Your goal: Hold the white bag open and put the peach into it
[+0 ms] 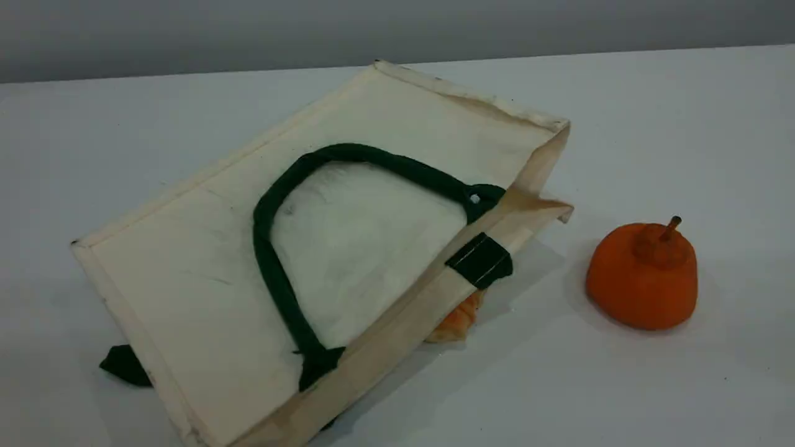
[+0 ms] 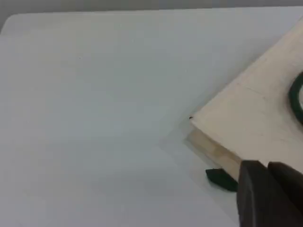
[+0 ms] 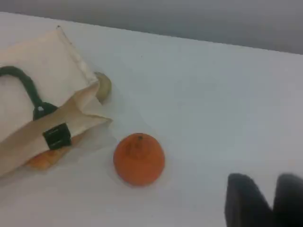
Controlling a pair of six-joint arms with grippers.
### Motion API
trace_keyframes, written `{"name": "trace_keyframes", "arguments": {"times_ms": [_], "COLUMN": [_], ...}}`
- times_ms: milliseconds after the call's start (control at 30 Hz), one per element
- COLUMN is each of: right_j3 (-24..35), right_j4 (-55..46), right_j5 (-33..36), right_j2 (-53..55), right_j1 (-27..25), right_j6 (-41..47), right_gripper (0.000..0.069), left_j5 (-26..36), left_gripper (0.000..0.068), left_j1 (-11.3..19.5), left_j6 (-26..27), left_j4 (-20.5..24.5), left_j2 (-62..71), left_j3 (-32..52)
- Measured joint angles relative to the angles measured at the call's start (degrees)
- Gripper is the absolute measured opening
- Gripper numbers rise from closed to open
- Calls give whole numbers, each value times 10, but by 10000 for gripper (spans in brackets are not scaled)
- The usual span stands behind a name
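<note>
The white bag (image 1: 186, 261) lies flat on the table with its mouth toward the right. One dark green rope handle (image 1: 354, 153) is folded back onto its top face. The mouth gapes slightly near the green tab (image 1: 481, 259). The peach is out of view. Neither arm shows in the scene view. My left gripper (image 2: 266, 165) hovers off the bag's (image 2: 255, 113) bottom corner, fingers together, nothing in them. My right gripper (image 3: 271, 182) hangs over bare table right of the bag (image 3: 47, 61), with a small gap between its fingers and nothing held.
A large orange stemmed fruit (image 1: 643, 279) (image 3: 138, 158) sits right of the bag's mouth. An orange-tan item (image 1: 456, 320) (image 3: 45, 158) pokes out under the rim. A beige-tan ball (image 3: 103, 86) rests behind the bag's far corner. A green handle end (image 2: 220, 178) sticks out below the bag.
</note>
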Motion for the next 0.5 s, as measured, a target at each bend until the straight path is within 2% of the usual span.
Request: {"name": "trace_keyframes", "arguments": {"times_ms": [500], "right_j3": [0], "right_j4": [0], "right_j5": [0], "right_j2": [0], "right_j1": [0], "right_j6": [1], "right_gripper": [162], "left_j5": [-1], "left_gripper": [87], "left_j1": [1], "left_j6": [0], "left_j4": [0], "left_j2": [0], "left_j3": [0]}}
